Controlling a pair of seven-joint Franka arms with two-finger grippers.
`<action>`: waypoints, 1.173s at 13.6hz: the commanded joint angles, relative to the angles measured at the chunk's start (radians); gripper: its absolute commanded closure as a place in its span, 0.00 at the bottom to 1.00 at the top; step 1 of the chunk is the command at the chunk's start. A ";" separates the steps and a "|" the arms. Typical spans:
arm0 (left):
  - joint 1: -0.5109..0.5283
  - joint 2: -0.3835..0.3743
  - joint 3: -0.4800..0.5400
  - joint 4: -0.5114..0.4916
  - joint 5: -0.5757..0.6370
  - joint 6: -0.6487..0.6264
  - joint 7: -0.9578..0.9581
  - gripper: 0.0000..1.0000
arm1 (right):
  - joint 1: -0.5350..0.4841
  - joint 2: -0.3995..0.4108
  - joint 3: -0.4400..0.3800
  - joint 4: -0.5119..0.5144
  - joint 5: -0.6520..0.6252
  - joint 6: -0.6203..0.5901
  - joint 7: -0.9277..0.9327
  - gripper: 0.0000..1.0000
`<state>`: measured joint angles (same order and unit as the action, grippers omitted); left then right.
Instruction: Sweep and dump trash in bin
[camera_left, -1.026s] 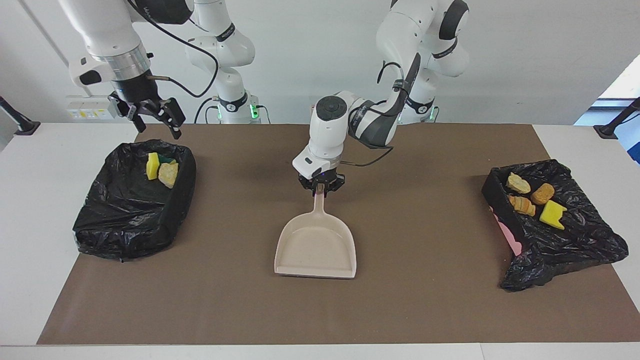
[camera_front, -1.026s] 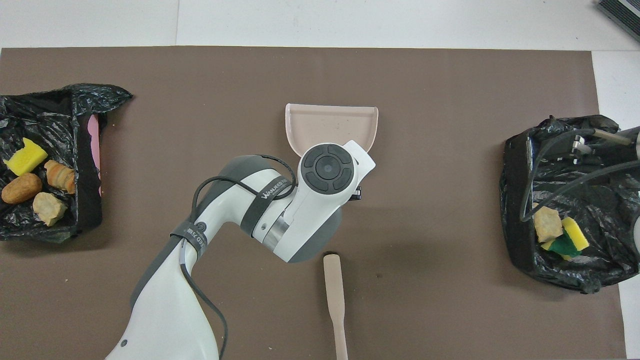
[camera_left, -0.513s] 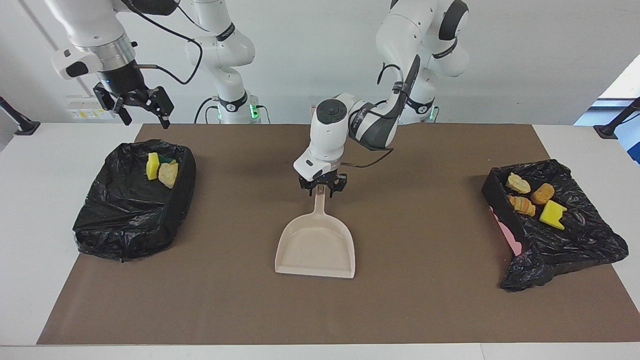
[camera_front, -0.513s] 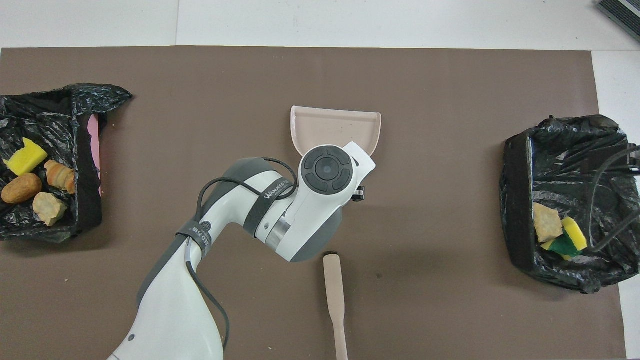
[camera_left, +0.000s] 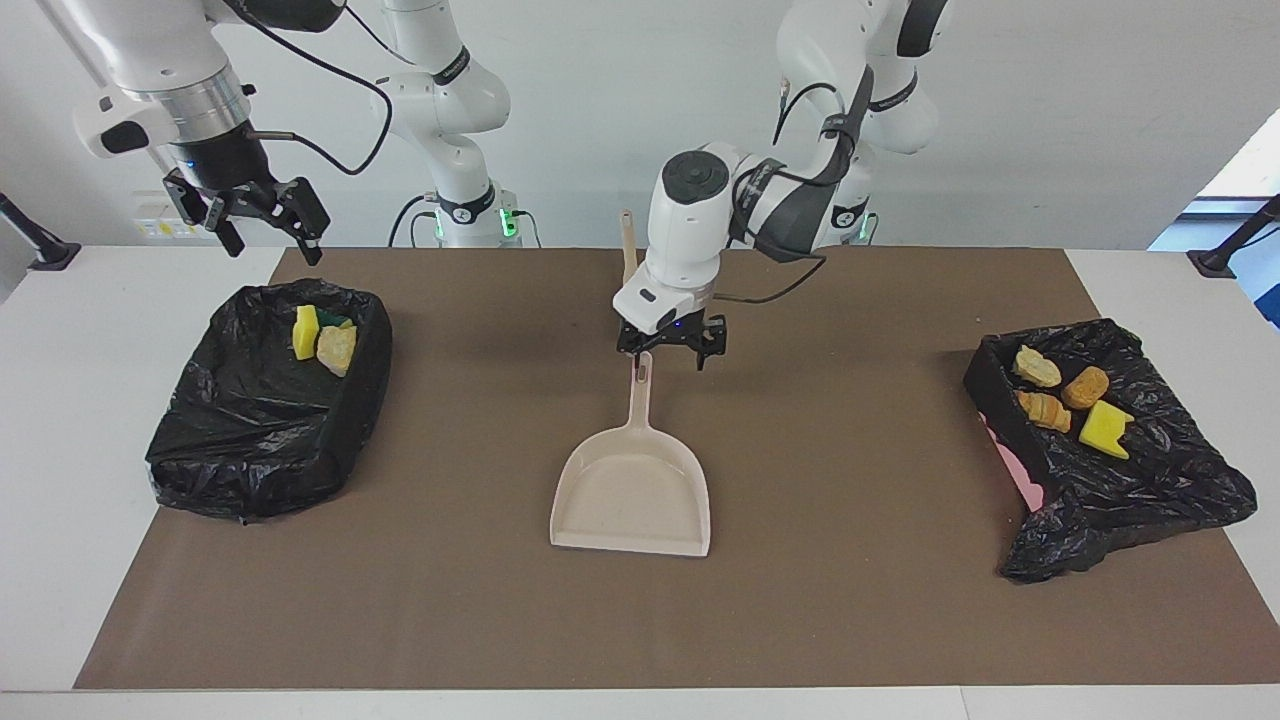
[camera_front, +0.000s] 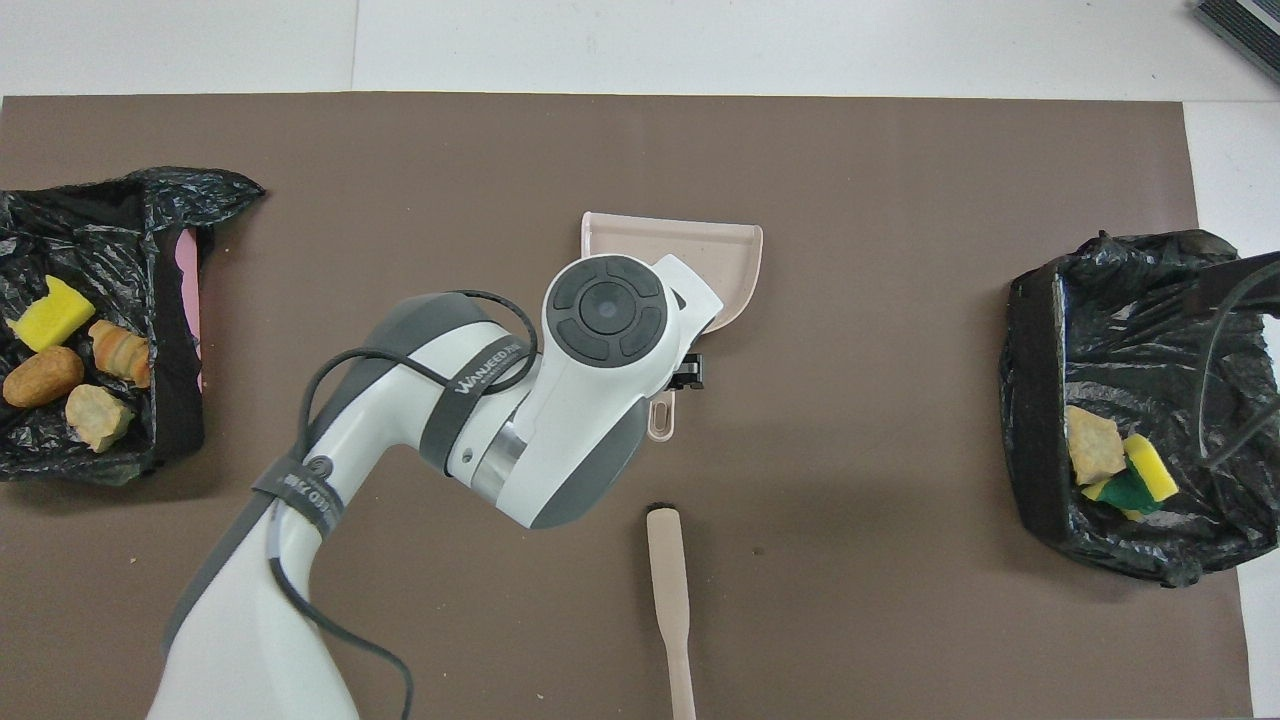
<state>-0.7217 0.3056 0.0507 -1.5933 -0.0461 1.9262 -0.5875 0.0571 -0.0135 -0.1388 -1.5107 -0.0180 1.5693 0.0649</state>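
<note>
While no trash is left on the brown mat (camera_left: 860, 600) that you can see, treat the sweeping and dumping as done, judging by how things lie. All chunks visible sit in the two bag-lined bins.

The dustpan (camera_left: 632, 495) lies flat mid-mat, empty, handle pointing toward the robots. Left gripper (camera_left: 671, 352) hangs well above the handle's end, fingers apart, holding nothing; a fingertip overlaps the handle's end in the facing view. The brush (camera_front: 670, 600) lies on the mat nearer to the robots than the dustpan, a short way from its handle, not held.

Right gripper (camera_left: 262, 222) is up in the air over the table edge by the bin at the right arm's end, fingers spread, empty; that arm waits.

Containers:
- Bin at the right arm's end (camera_left: 262, 470): black liner, three chunks bunched in the part nearer to the robots: one yellow (camera_left: 305, 331), one tan (camera_left: 337, 348), one yellow with a green face (camera_front: 1135, 487).
- Bin at the left arm's end (camera_left: 1110, 520): black liner, pink wall showing at one side, four chunks: yellow wedge (camera_left: 1104, 428), orange-tan piece (camera_left: 1085, 387), striped orange piece (camera_left: 1043, 410), pale tan piece (camera_left: 1036, 367).

What's left, as a guess: arms go back to rest, nothing more to sweep.
</note>
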 joint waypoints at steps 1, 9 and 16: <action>0.055 -0.146 0.026 -0.039 -0.003 -0.110 0.093 0.00 | -0.005 0.007 -0.002 0.018 0.013 0.003 -0.010 0.00; 0.315 -0.390 0.028 -0.050 0.002 -0.335 0.470 0.00 | 0.004 -0.052 0.005 -0.039 0.006 -0.100 -0.049 0.00; 0.490 -0.369 0.032 0.076 0.071 -0.354 0.664 0.00 | 0.000 -0.052 0.005 -0.043 0.000 -0.081 -0.175 0.00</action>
<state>-0.2687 -0.0950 0.0927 -1.5747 0.0044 1.5891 0.0489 0.0615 -0.0439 -0.1361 -1.5208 -0.0134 1.4574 -0.0823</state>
